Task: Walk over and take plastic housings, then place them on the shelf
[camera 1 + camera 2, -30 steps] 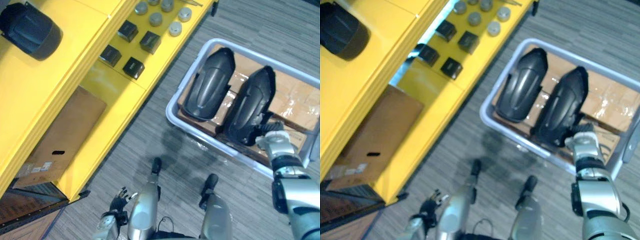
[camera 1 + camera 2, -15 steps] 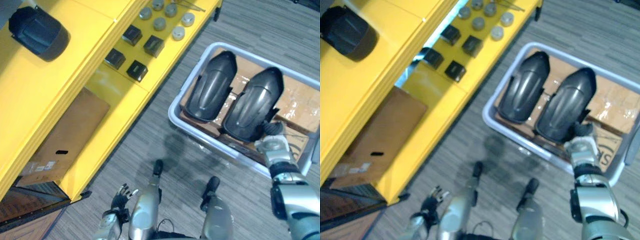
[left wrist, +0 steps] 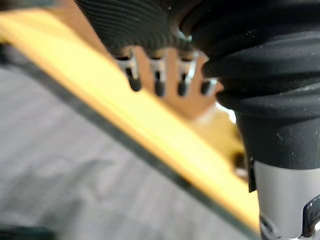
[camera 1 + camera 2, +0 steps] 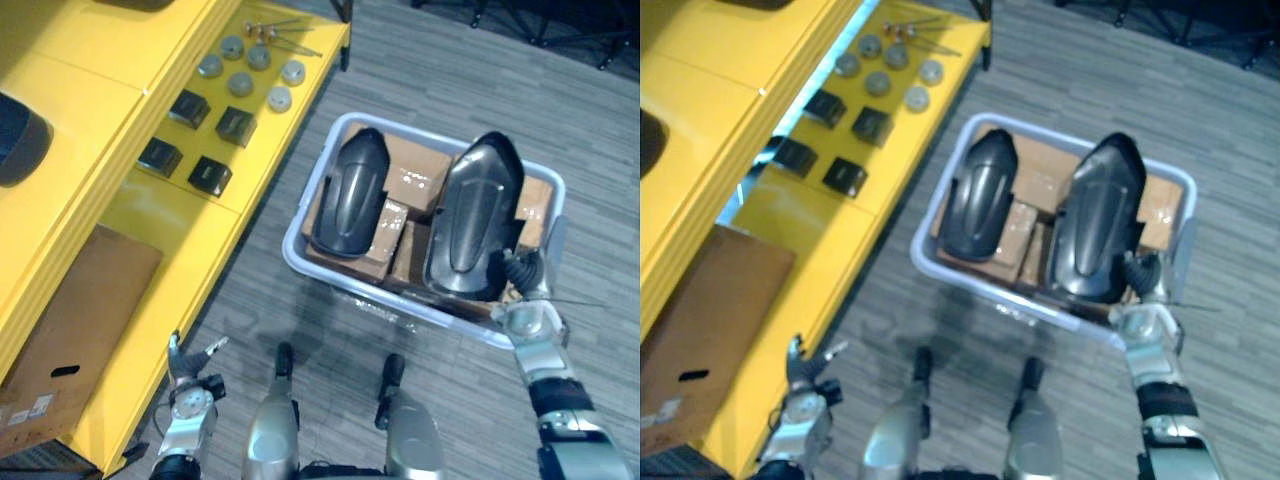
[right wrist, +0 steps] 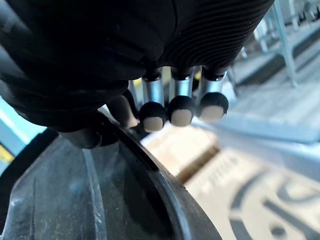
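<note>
Silver fingers (image 5: 181, 95) of the right hand (image 4: 520, 282) are curled over the near rim of the right housing (image 4: 470, 225), thumb tucked against the glossy black shell, so that's a firm grip on its near end. The part leans up at a tilt, far end high, inside the pale plastic bin (image 4: 290, 255). Beside it the left housing (image 4: 350, 195) lies flat on the cardboard boxes (image 4: 415, 175) packed in the bin. Over on the other side, the left hand (image 4: 190, 385) hangs low with fingers loose and spread, holding nothing, just beside the front edge of the yellow shelf (image 4: 190, 250). Up on that shelf sit small black boxes (image 4: 210, 175) and grey discs (image 4: 240, 83), with a large cardboard box (image 4: 70, 310) on the same level
</note>
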{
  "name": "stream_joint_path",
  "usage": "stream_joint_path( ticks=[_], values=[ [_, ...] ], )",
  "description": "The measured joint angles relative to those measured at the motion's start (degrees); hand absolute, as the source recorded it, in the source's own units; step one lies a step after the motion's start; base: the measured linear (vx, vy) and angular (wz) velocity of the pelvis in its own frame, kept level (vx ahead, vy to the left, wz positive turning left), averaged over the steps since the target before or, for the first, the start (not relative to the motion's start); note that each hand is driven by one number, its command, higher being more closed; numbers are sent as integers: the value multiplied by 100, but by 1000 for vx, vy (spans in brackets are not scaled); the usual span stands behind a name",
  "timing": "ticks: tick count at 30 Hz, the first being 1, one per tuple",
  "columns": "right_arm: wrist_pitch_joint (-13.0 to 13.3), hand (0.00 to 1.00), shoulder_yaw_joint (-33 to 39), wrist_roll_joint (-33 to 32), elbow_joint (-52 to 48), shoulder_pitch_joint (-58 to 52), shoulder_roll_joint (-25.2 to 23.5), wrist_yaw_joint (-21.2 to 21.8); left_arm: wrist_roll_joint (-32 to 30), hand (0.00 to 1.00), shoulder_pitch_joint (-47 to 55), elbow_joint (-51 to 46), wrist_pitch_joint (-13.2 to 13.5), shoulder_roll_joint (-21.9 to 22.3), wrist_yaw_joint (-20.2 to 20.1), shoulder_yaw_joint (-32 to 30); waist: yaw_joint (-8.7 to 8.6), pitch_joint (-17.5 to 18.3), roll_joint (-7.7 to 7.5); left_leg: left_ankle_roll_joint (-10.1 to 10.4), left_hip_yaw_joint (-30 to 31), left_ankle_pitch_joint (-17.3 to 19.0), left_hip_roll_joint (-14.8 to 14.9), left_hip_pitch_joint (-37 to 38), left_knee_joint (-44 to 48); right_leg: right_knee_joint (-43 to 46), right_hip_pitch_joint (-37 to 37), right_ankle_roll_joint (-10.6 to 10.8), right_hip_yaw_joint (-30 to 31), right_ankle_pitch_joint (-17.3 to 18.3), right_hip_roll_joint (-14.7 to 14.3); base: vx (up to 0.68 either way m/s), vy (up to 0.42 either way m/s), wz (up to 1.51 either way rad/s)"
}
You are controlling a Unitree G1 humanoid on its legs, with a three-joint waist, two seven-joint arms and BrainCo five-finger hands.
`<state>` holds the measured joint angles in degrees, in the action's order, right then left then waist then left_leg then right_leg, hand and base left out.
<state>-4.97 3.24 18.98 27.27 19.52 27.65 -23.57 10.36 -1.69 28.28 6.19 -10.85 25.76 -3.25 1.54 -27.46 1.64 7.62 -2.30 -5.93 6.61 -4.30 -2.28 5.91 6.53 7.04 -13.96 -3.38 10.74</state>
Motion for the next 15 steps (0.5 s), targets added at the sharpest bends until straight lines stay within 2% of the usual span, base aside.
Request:
stream_joint_path(
  ticks=[1, 2, 5, 10, 13, 15],
  values=[
    [20, 100, 0, 8, -19, 0, 0, -54, 87, 0, 4, -166, 4, 0, -105, 16, -6, 0, 0, -4, -5, 3, -8, 14, 3, -24, -23, 6, 1, -12, 4, -32, 12, -10],
    [24, 100, 5, 52, -24, 1, 0, -187, 422, 0, -7, -643, 4, -14, -430, 95, -16, 4, -5, -6, -7, 8, -17, 26, 11, -74, -60, 1, 1, -35, 7, 0, 0, 0],
    [43, 100, 7, 222, -62, 51, -16, -434, 816, 0, -76, -1396, -14, -27, -808, 348, -16, 9, -12, -5, -16, 10, -21, 15, 10, -139, -70, 16, 1, -81, 5, 0, 0, -1],
    [356, 100, 4, 634, -556, 183, -71, -938, 1250, 0, -465, -2562, -294, -22, -1276, 684, -75, 200, -8, 13, -36, 52, -19, -23, 78, -241, -96, 11, 4, -179, -7, 21, -4, -2],
    [655, 100, 3, 839, -777, 297, -78, -1317, 1637, 0, -829, -2764, -459, -56, -1709, 871, -111, 378, -13, 7, -60, 115, -24, 4, 126, -320, -179, 13, 7, -203, -10, 36, -2, -3],
    [869, 100, 1, 927, -981, 477, -77, -1514, 1741, 0, -1142, -2773, -664, -156, -1991, 1079, -136, 409, -12, -3, -107, 183, -23, 19, 221, -373, -225, 20, 46, -235, -13, -2, 1, -10]
  ],
)
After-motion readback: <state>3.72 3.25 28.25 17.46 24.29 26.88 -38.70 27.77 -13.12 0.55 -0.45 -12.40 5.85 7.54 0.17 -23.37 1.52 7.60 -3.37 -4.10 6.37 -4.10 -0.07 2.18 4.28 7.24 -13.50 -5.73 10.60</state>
